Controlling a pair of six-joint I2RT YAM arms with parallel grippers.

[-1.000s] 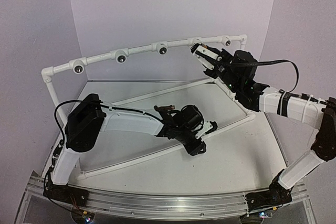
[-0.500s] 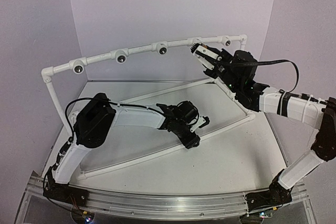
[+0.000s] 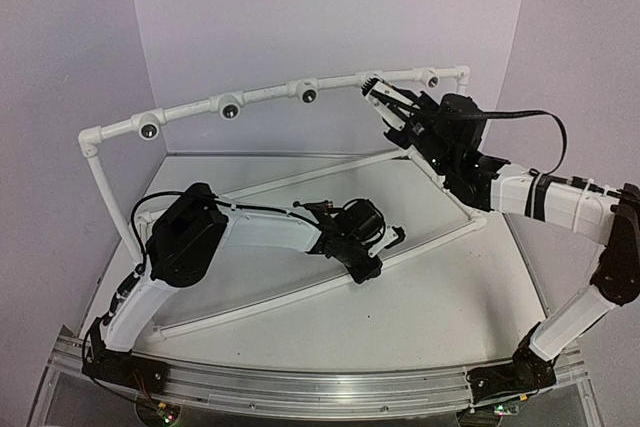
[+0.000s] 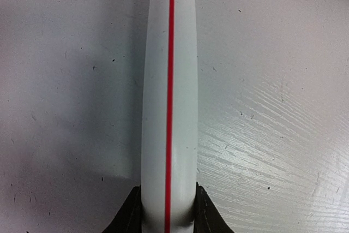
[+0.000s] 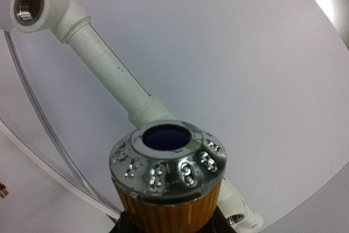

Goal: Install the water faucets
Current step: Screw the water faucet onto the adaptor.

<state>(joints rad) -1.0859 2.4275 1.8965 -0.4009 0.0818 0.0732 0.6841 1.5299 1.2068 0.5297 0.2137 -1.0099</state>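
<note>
My right gripper (image 3: 378,95) is raised at the back right and is shut on a yellow-orange water faucet (image 5: 169,178). The faucet's silvery end with a dark round hole points up at the curved pipe rail (image 3: 270,95). In the right wrist view the gripper (image 5: 169,226) holds the faucet's ribbed orange body just below the rail's pipe (image 5: 109,64). My left gripper (image 3: 388,240) is low on the table, shut on a white pipe (image 4: 169,80) with a red line. The fingers (image 4: 131,216) press on both of its sides.
The rail carries several round sockets with dark holes (image 3: 231,110); one threaded socket (image 5: 28,5) shows top left, another (image 5: 235,219) bottom right. Two long white pipes (image 3: 260,302) lie roughly parallel on the table (image 3: 450,297). Purple walls close in behind.
The left arm has drawn its wrist back, and its jaws have closed around the red-lined pipe on the table. The right gripper has shifted slightly with the faucet.
</note>
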